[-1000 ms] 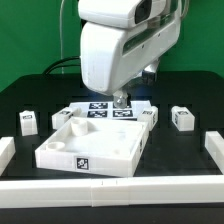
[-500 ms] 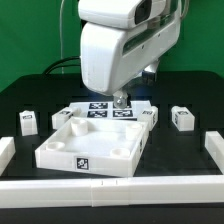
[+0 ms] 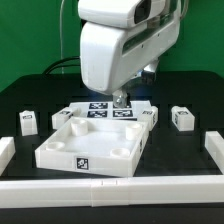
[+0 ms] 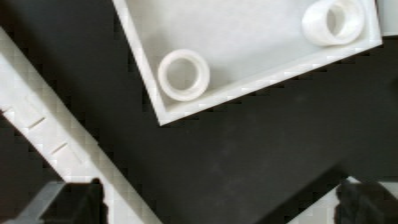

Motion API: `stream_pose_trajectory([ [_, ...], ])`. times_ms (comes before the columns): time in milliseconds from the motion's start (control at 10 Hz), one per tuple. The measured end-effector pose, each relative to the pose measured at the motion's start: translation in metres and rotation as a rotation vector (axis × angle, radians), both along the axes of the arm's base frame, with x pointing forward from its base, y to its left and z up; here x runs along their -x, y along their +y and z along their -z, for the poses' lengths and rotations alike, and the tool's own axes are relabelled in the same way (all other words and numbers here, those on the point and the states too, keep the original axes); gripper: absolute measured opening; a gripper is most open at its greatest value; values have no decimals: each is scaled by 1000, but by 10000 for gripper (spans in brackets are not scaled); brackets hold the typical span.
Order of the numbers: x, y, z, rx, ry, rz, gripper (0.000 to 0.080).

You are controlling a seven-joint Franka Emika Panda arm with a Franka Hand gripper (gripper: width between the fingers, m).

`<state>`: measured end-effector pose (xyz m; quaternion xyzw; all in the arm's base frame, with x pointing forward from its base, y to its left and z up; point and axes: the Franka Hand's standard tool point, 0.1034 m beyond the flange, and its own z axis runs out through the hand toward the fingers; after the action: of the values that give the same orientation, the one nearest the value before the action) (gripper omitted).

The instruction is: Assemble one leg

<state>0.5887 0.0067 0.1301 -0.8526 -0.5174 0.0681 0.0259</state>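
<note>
Several legs stand on the black table in the exterior view: one at the far left (image 3: 27, 122), one beside the tray-like piece's back left corner (image 3: 62, 117), one at its back right (image 3: 150, 117) and one further right (image 3: 182, 118). Each is a small white block with a tag. My gripper (image 3: 121, 101) hangs well above the table, to the front right of the large flat white piece (image 3: 70, 152). In the wrist view the gripper (image 4: 214, 208) is open and empty, its dark fingers (image 4: 64, 204) wide apart over bare black table. No leg shows there.
The large white piece's corner with two round holes (image 4: 183, 73) fills part of the wrist view, and a white strip (image 4: 39, 125) runs diagonally beside one finger. Low white rails border the table at the front (image 3: 112, 190), left (image 3: 5, 150) and right (image 3: 214, 148).
</note>
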Motion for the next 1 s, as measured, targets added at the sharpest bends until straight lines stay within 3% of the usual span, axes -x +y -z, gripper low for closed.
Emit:
stream_pose_trajectory([
  [200,34,-16,12,-21,-129,-125,650],
  [400,54,-23,35,-27,-156,-136,650],
  [500,58,-21,45,-30,-137,-121,650],
  [1000,58,-23,46,-32,-144,-141,650],
])
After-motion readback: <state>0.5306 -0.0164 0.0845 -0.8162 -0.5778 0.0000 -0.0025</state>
